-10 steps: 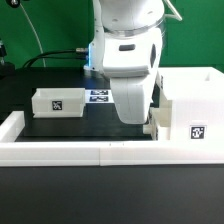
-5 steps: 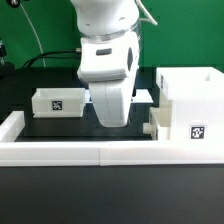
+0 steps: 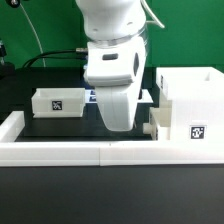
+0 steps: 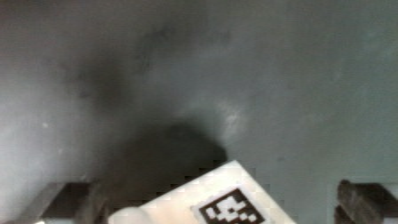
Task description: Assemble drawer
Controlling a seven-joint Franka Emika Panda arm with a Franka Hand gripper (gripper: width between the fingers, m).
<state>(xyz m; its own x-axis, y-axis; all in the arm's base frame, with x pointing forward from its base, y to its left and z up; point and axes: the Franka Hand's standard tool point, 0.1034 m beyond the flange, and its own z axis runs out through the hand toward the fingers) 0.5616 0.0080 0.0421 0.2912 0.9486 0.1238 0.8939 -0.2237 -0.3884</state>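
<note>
Arm (image 3: 112, 60) between tray (image 3: 57, 102) and housing (image 3: 190, 105)

table (image 3: 60, 128): black, matte | border wall (image 3: 60, 152): white, low, front edge | backdrop (image 3: 195, 40): green, bright

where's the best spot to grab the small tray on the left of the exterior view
Probably one thin side wall of the small tray, from straight above: it sits upright with its open top up, so one of the jaws can drop inside, one outside.

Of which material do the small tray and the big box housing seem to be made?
The small tray looks like rigid white plastic, matte: even colour, no glare, thick walls. The box housing seems the same: identical flat white, thick straight walls. Painted wood cannot be ruled out.
</note>
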